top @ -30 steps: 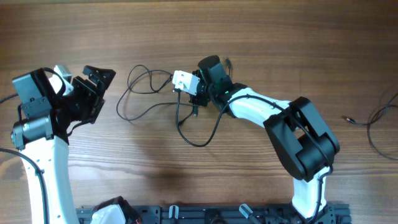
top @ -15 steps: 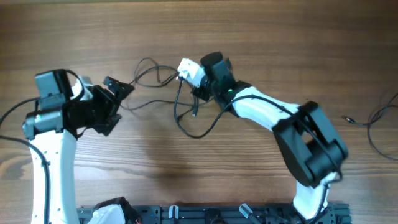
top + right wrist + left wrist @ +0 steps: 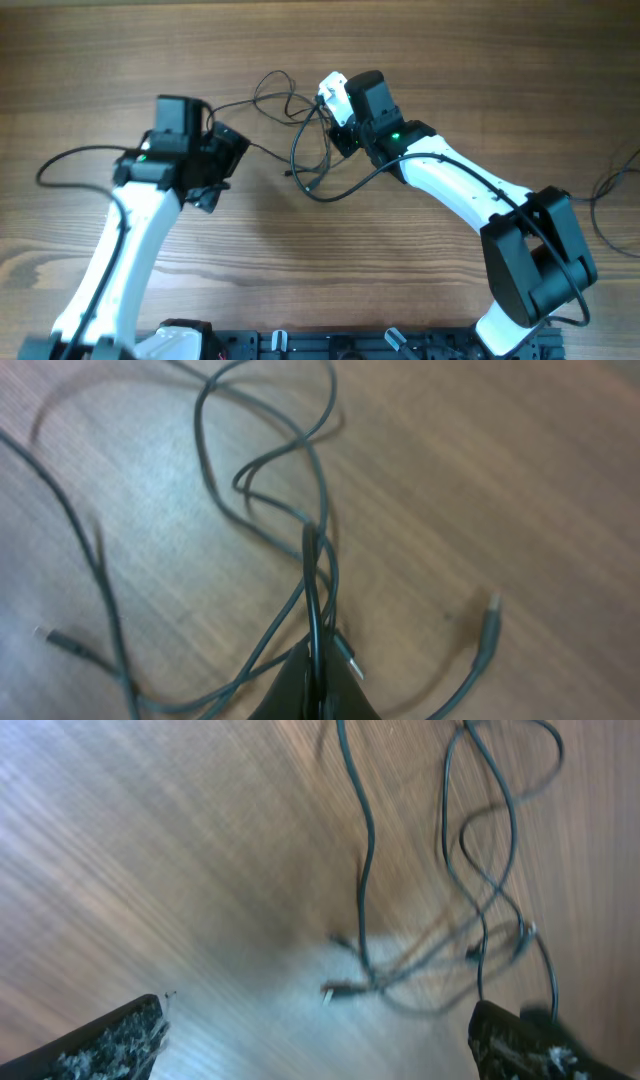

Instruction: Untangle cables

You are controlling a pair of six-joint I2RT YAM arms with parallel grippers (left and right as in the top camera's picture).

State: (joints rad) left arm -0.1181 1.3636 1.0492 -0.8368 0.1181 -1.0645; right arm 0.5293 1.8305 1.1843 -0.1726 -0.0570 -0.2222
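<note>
Reaching across from the right, right hand (image 3: 338,128) clenched on cables (image 3: 312,590); hovering just left of them, left hand (image 3: 224,170) released wide.

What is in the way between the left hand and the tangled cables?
Nothing visible. The left hand is open, and only bare table lies between it and the cables just ahead. The right hand grips them.

Brown wood-grain table (image 3: 450,60) fills view; black rail (image 3: 350,345) along near edge; pale glare patches
</note>
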